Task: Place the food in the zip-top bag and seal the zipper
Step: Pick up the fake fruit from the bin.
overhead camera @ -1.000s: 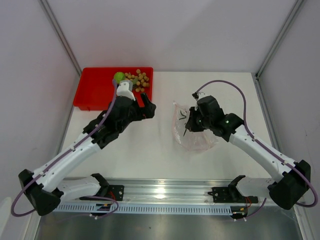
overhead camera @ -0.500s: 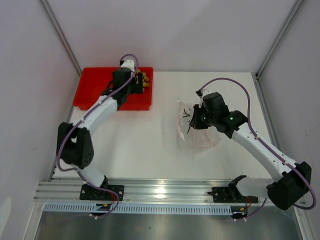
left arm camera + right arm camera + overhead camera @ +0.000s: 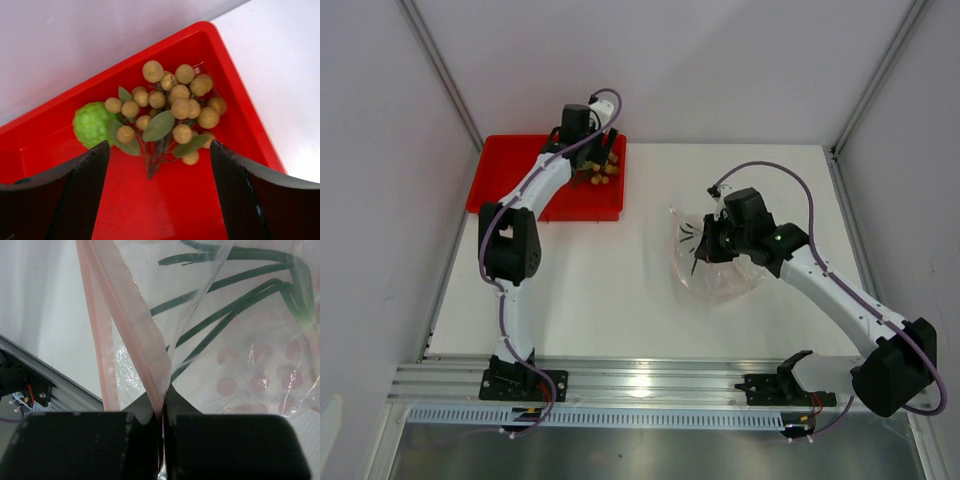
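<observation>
The red tray (image 3: 165, 210) is smooth, glossy plastic. The lime-green fruit (image 3: 91, 125) has bumpy skin; the tan fruits (image 3: 181, 107) look matt. The zip-top bag (image 3: 260, 375) is thin, clear, crinkled plastic film.

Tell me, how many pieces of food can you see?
3. The lime-green fruit and the bunch of tan-brown fruits sit together in a corner of the red tray; the sprig of long green leaves lies inside the clear zip-top bag. More may be hidden from view.

Extended left arm (image 3: 545, 182), left gripper (image 3: 157, 150) jaws wide apart over red tray (image 3: 495, 170); right gripper (image 3: 161, 407) clamped on zip-top bag (image 3: 240, 365), right of tray.
</observation>
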